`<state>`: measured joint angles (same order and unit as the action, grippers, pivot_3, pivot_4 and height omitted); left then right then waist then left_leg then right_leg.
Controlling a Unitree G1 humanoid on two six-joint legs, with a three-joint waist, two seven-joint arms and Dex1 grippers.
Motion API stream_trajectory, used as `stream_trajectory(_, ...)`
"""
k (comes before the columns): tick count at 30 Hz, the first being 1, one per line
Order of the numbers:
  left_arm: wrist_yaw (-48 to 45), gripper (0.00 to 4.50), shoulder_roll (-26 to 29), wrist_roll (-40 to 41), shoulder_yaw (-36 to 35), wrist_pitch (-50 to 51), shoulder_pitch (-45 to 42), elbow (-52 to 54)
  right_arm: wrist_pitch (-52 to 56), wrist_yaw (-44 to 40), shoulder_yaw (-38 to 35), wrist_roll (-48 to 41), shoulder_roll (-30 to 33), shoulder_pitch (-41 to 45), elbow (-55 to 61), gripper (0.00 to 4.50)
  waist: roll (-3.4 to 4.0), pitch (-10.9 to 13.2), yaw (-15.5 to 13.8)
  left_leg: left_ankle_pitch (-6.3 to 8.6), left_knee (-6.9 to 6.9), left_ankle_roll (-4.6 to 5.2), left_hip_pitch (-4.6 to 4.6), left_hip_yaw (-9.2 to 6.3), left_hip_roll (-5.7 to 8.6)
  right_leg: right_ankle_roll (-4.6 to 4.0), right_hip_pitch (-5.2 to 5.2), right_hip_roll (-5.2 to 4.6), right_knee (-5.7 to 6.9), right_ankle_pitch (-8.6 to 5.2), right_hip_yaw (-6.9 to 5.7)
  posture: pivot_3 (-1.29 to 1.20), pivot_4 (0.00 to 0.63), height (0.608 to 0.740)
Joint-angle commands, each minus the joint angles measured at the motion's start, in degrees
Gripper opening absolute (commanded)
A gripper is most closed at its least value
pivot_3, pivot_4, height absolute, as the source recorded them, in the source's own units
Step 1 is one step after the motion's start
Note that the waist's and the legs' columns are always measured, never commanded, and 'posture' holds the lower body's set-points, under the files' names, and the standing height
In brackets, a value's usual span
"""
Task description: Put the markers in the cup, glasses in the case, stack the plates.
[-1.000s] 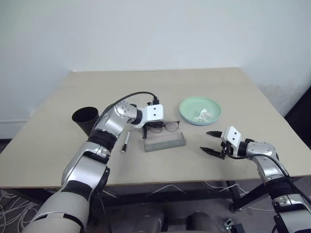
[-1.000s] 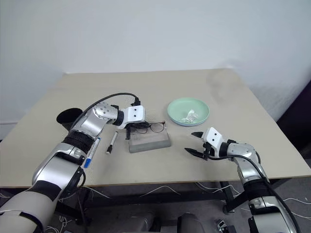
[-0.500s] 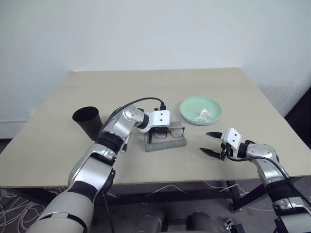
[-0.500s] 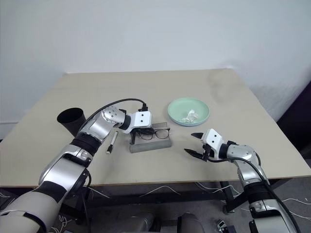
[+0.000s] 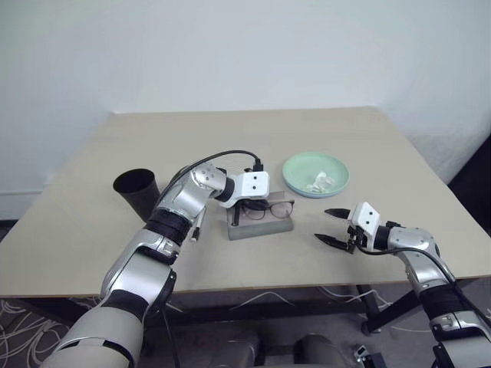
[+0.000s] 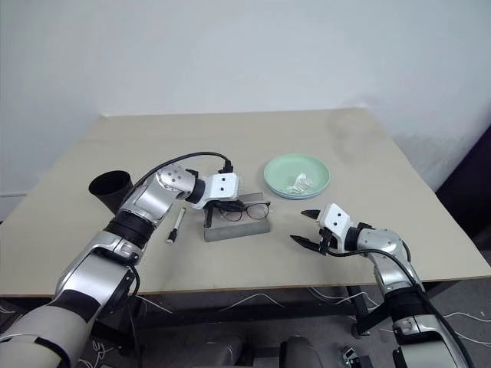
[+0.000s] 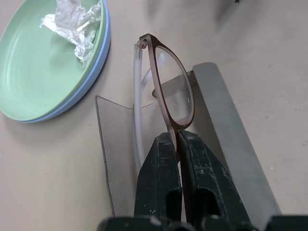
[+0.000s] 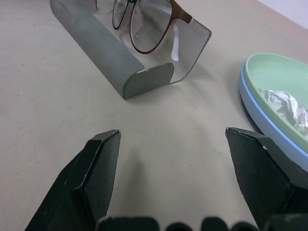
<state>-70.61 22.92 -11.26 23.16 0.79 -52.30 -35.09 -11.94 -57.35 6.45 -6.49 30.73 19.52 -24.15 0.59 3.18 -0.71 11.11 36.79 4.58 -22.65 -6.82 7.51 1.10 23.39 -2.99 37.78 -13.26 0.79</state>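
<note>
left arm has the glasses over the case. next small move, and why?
Probably lower the glasses a little further into the open case, then release. The left gripper is shut on the frame, and the glasses stand upright on edge over the case's tray rather than lying flat in it. The right gripper waits open nearby, apart from the case.

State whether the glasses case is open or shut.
Open. The case lies with its inside exposed, and the glasses, pinched by the left gripper, stand over it.
</note>
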Motion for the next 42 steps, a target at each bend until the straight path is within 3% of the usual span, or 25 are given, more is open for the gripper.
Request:
stream_trajectory(1, -0.6, 0.02, 1.0, 1.5, -1.4, 1.9, 0.1, 4.8, -1.0, 0.5, -0.6, 0.2, 0.1, 1.1, 0.9, 3.79, 0.00, 0.0, 0.0, 0.00, 0.00, 0.00, 0.00, 0.00, 0.00, 0.00, 0.00, 0.00, 0.00, 0.00, 0.01, 0.00, 0.000, 0.736)
stream_trajectory(14, -1.7, 0.02, 3.0, 4.5, -1.4, 9.4, 4.2, 14.6, -1.3, 0.5, -0.3, 0.2, 0.0, 0.9, 0.5, 3.79, 0.01, 0.0, 0.0, 0.00, 0.00, 0.00, 0.02, 0.00, -0.01, -0.01, -0.01, 0.01, 0.01, 0.00, 0.03, 0.00, 0.000, 0.736)
stream_trajectory(25, 3.7, 0.02, 2.8, 1.8, -0.8, 6.6, 2.2, 7.6, -1.4, 0.5, -0.1, 0.7, -0.3, 1.4, 0.0, 3.79, 0.01, 0.0, 0.0, 0.00, 0.01, 0.00, 0.03, 0.00, -0.01, -0.01, -0.01, 0.02, 0.00, 0.00, 0.03, 0.00, 0.000, 0.736)
stream_trajectory(42, 0.0, 0.02, 0.5, 0.7, 0.8, 2.7, 0.0, -1.4, -1.5, 1.2, -0.1, 0.6, -0.5, 0.5, 0.6, 3.79, 0.01, 0.0, 0.0, 0.00, 0.01, 0.00, 0.02, 0.00, -0.01, -0.01, -0.02, 0.01, 0.00, 0.00, 0.02, 0.00, 0.000, 0.736)
